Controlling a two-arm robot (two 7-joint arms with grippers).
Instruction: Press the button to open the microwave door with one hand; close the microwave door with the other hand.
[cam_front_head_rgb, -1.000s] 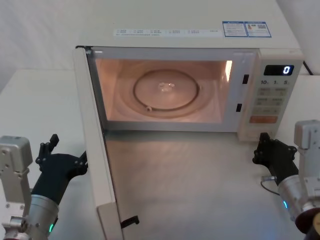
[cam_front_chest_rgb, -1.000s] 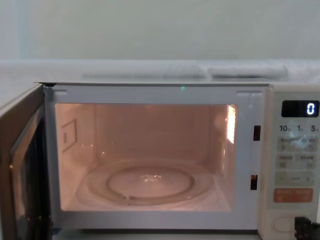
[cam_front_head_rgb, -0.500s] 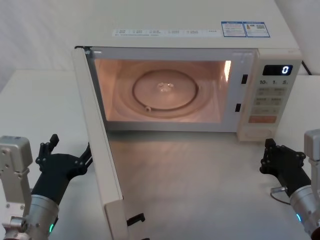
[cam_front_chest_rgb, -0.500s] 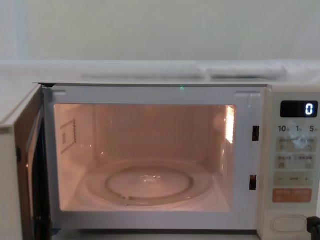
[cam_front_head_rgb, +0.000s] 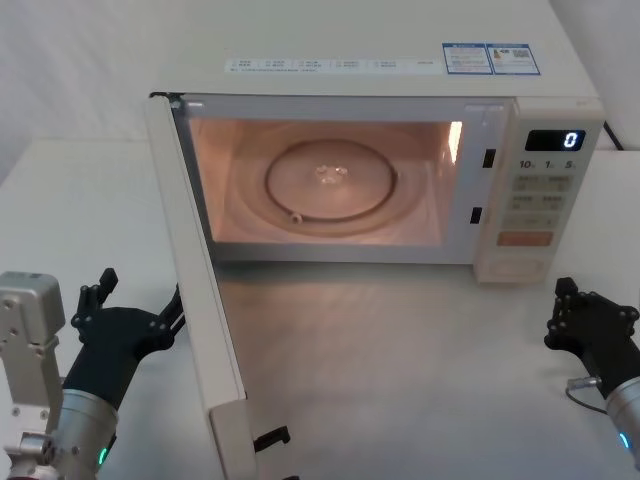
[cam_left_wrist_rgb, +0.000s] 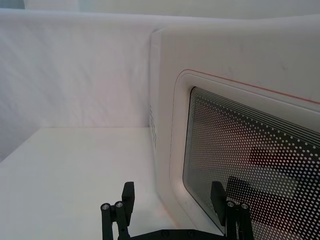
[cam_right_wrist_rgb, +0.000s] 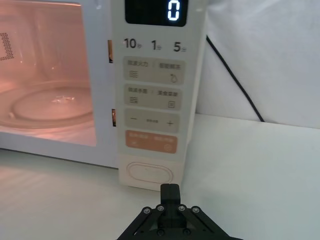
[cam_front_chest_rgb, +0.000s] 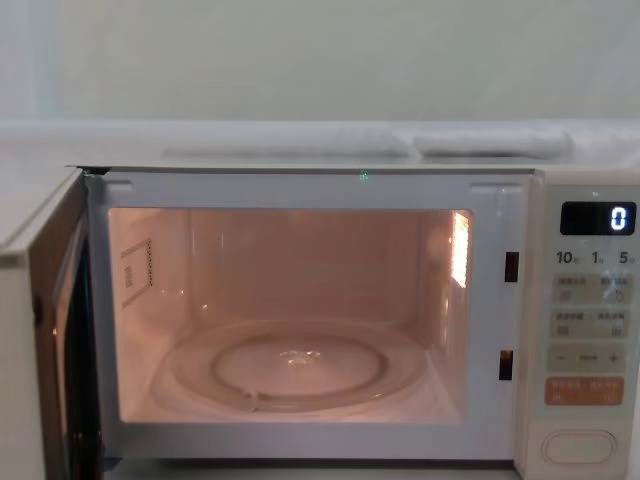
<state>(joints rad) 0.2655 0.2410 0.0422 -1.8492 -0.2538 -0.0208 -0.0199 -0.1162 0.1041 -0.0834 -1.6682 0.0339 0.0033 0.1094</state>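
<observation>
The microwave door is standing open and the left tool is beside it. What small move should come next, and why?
Probably the left tool should push sideways against the outer face of the microwave door to swing it shut. The door stands wide open, the lit cavity is exposed, and the left tool sits just outside the glass window. The right tool is off the button.
</observation>
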